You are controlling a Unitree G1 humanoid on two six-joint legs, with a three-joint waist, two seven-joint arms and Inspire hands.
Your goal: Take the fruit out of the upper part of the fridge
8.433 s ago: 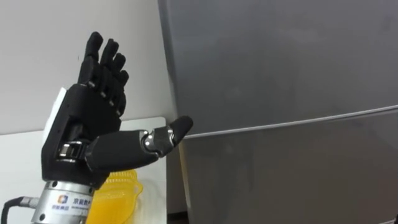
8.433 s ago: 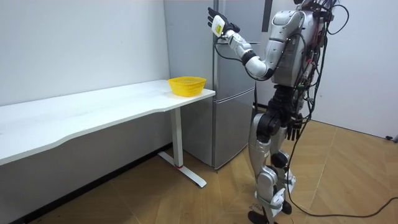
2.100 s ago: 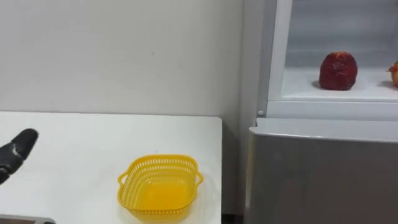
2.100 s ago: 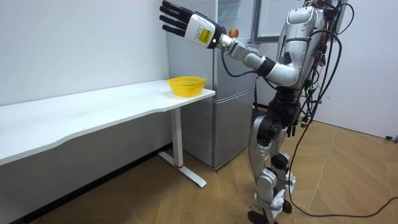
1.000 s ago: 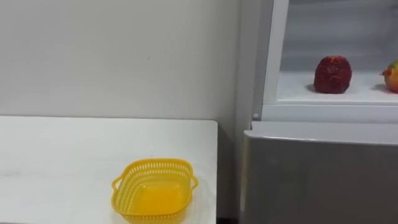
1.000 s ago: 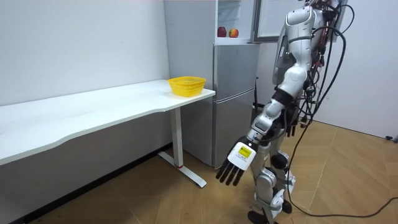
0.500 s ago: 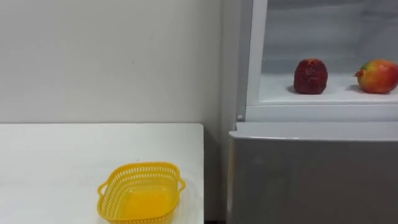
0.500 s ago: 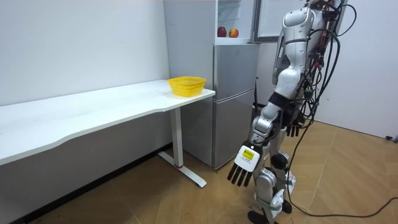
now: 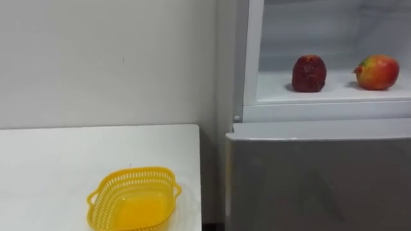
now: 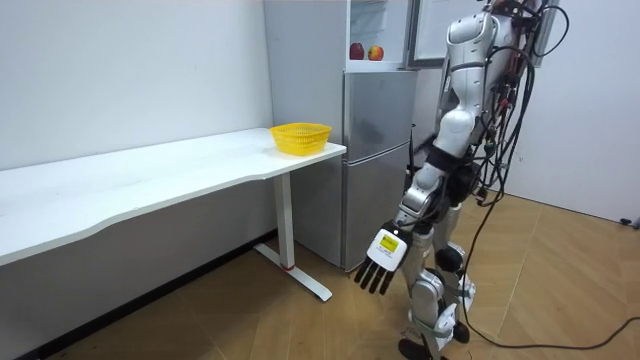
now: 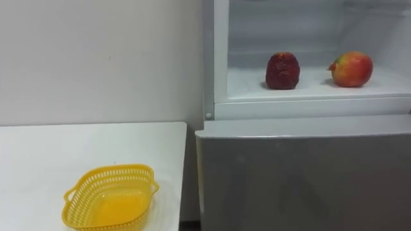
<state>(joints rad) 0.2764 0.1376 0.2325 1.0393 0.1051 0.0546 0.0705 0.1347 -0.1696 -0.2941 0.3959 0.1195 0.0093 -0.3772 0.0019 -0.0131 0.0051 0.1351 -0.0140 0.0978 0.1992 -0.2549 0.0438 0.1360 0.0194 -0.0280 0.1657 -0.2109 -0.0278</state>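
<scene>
Room view's left edge cuts off one white bench (image 10: pixel 150 185). One yellow basket (image 9: pixel 133 199) sits at its corner beside the fridge (image 9: pixel 321 173), lower rim clipped in the left eye view. Two fruits stand apart on the open upper shelf: a dark red fruit (image 9: pixel 309 73) of unclear kind and a red-and-yellow fruit (image 9: pixel 377 71). The left hand (image 10: pixel 380 262) hangs empty beside the robot's leg, fingers straight.

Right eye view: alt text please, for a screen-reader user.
An open upper fridge compartment holds a dark red fruit and, to its right, a red-and-yellow fruit. Below is the closed grey lower door; to the left, an empty yellow basket sits on a white table.
</scene>
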